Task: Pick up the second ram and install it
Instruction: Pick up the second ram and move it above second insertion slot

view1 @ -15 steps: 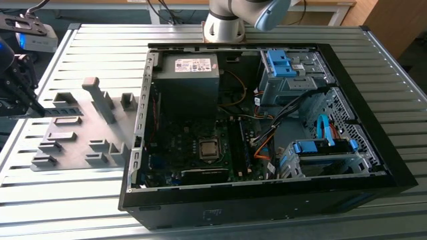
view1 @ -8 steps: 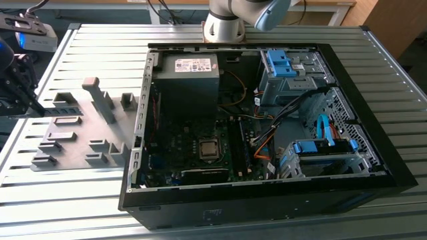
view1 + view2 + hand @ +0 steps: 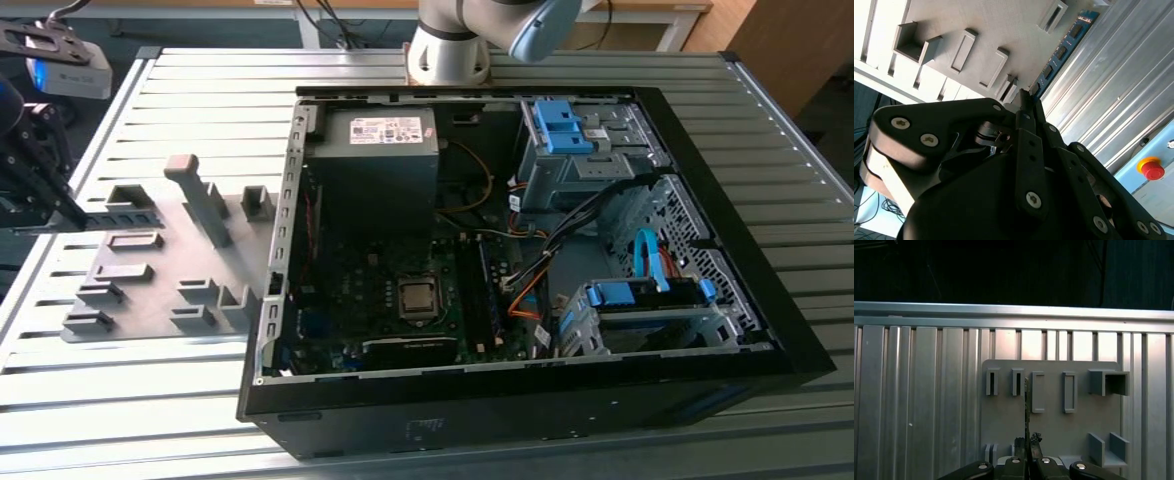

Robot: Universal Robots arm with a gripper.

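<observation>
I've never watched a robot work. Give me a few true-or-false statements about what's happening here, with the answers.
1. The tool is shut on the second ram. True.
2. The ram sits installed inside the computer case. False: the tool holds it at the grey holder plate, outside the case.
3. The case lies on the table with its side open. True.
4. The table is smooth wood. False: it is ribbed metal.

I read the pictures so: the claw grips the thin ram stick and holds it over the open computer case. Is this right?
Not quite. The claw does grip the second ram, but it holds it at the grey holder plate, not over the open computer case. The first wrist view shows the plate's slots behind the stick.
</observation>
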